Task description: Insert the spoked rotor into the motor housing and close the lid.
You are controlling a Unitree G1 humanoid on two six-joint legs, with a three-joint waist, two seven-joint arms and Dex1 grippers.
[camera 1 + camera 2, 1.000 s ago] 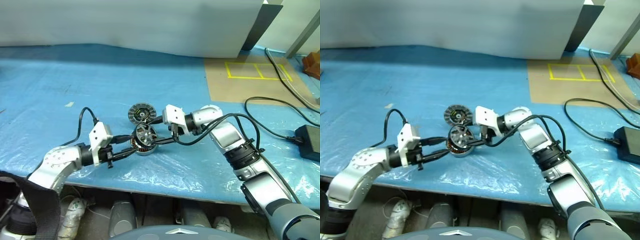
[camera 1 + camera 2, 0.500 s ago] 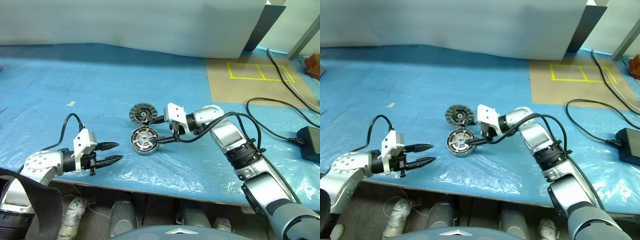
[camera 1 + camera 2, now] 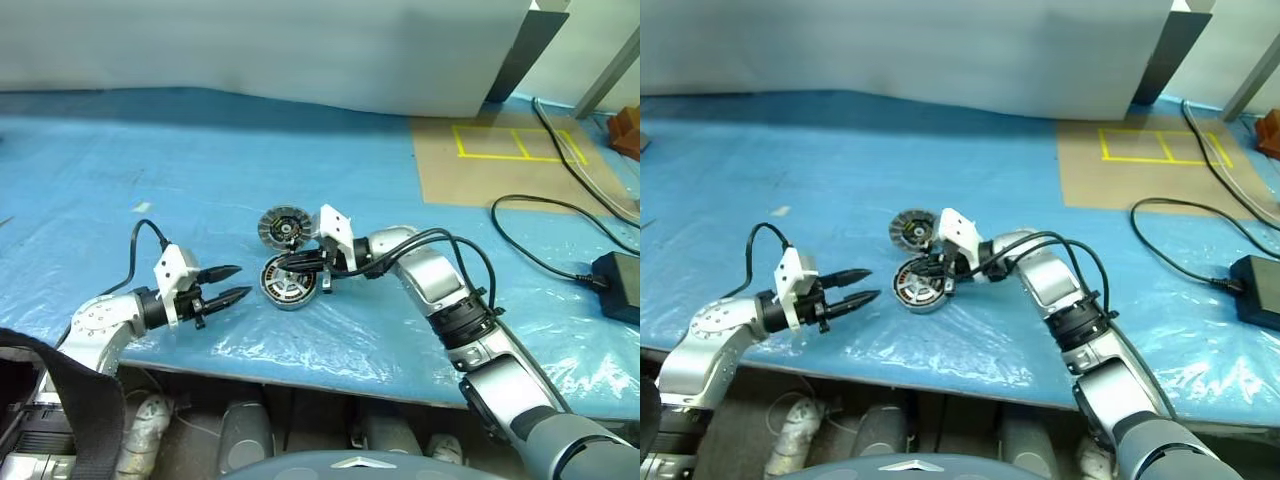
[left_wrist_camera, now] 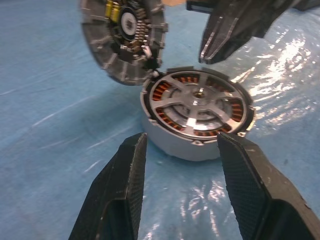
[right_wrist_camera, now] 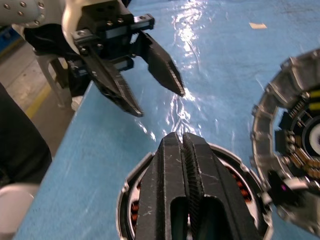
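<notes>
Silver rotor (image 4: 198, 104) sits inside the housing (image 3: 288, 284) near the tabletop's (image 3: 120, 150) front edge, clear of the lid (image 3: 283, 227). Right fingers (image 5: 183, 165) are pressed together above the rotor. Left fingers (image 4: 127, 170) are spread, holding nothing.

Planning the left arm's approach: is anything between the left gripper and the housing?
No. Between the left gripper and the housing lies only bare blue sheet, seen in the left wrist view.

Copper-brown windings (image 4: 172, 100), blue table cover (image 3: 200, 160)

lid (image 5: 295, 165) cut off at frame edge, motor housing (image 5: 235, 187) partly hidden behind right end effector (image 5: 182, 142)
</notes>
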